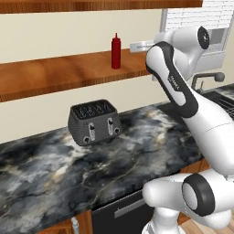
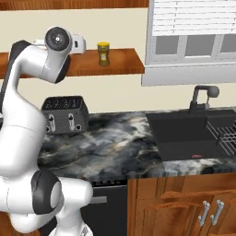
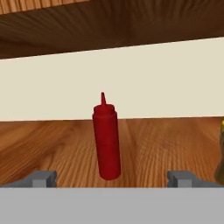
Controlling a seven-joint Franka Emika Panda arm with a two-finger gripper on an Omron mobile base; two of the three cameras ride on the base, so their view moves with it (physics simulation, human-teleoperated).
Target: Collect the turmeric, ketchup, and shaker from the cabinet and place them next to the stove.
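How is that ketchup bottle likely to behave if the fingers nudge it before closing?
The ketchup stands tall and slim on a narrow base, so a high nudge would probably tip it. Its smooth round body may slip or roll along the cabinet if toppled. The gripper is open.

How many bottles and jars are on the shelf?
2. The ketchup stands upright on the shelf, straight ahead of the open gripper. The turmeric stands to its right. The arm may hide more.
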